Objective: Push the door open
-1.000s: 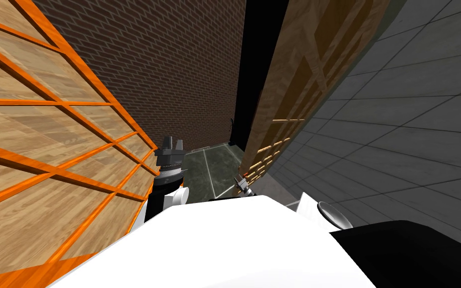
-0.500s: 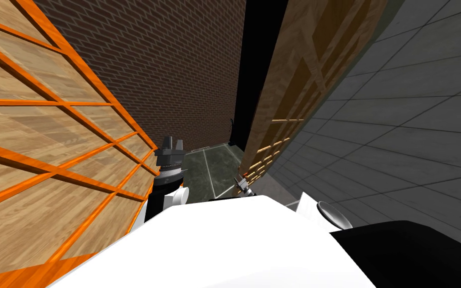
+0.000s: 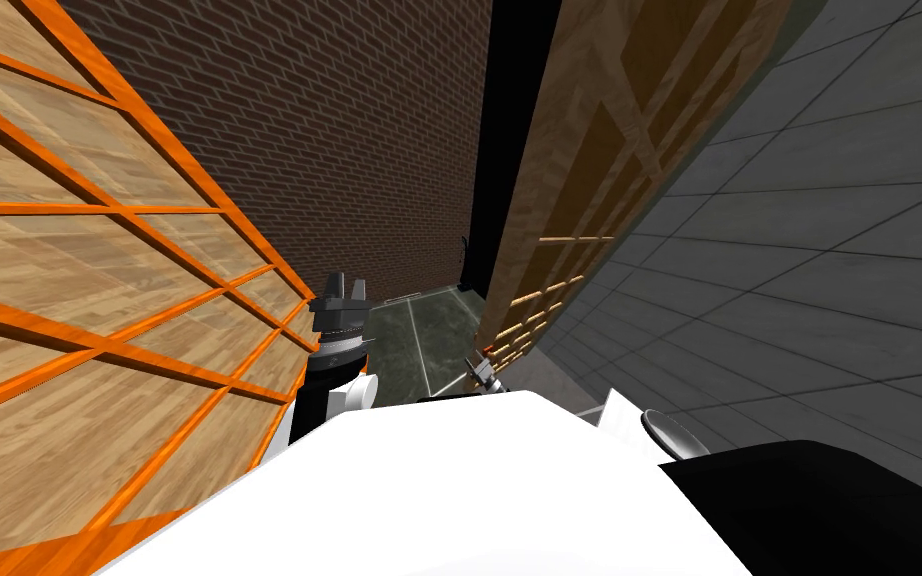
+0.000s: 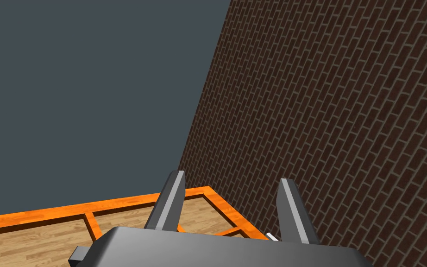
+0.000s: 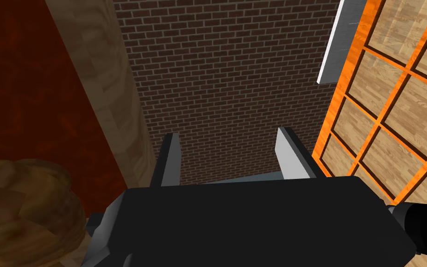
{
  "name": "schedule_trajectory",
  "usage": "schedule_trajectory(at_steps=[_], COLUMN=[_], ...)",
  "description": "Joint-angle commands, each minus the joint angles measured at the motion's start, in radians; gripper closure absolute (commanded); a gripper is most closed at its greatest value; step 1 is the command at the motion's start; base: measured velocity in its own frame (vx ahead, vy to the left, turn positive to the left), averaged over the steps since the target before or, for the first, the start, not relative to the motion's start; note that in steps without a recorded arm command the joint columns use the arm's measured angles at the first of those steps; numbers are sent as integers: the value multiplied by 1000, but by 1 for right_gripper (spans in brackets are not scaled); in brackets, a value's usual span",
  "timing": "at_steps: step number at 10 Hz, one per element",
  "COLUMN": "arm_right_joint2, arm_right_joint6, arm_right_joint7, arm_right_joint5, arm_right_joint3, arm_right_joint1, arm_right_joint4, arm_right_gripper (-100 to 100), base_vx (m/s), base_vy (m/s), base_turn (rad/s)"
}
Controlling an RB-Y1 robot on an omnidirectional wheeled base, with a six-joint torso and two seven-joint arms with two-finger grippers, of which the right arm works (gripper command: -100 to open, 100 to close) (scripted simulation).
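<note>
facing a brown panelled door (image 3: 569, 180) just right of middle in the head view, standing ajar and running away to the far end. a narrow black area (image 3: 509, 130) shows along its left edge. top of the door cut off by the frame.

right gripper (image 3: 482, 370) is small and low, near the door's bottom corner; too small there to tell whether it touches. from the right wrist, see the door's pale edge (image 5: 110, 92) just left of the fingers (image 5: 291, 155). further left, a dark red surface (image 5: 22, 69). close by the gripper body, a rounded brown lump (image 5: 20, 213), half cut off; cannot tell what it is. fingers spread apart, grasping nothing.

left gripper (image 3: 344, 292) is left of middle, raised, just beside an orange-framed lattice panel (image 3: 99, 260) that fills the left side. from the left wrist, fingers (image 4: 171, 201) released as well, nothing between them. beyond them, a corner of the lattice panel, a flat grey surface (image 4: 92, 92) and the brick wall (image 4: 347, 116).

the brick wall closes the far side between lattice panel and black area. a strip of greenish floor (image 3: 429, 330) is partly hidden by both arms. a grey tiled wall (image 3: 829, 230) is on the right.
</note>
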Motion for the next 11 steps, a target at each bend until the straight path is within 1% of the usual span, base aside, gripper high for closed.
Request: schedule_trajectory(at_steps=[1,4,5,6,7,8,9,10,11], arm_right_joint2=[-10,-9,-9,-8,-7,-7,6,6,6], arm_right_joint6=[-3,-15,-15,-25,-33,-35,-43,-43,-43], arm_right_joint7=[10,21,21,30,37,39,37,37,37], arm_right_joint5=[-7,-4,-4,-1,0,1,6,6,6], arm_right_joint3=[-17,-17,-17,-18,-18,-18,-3,-3,-3], arm_right_joint1=[11,18,18,25,29,31,18,18,18], arm_right_joint4=[16,23,23,29,34,35,35,35,35], arm_right_gripper=[-100,-100,-100,-100,-100,-100,-100,100,100], base_vx=[19,6,33,53,33,23,5,-5,-3], base_vy=[-53,-37,-91,-113,-56,-56,-5,15,-1], base_turn=[-25,16,-84,-51,105,20,36,-17,-24])
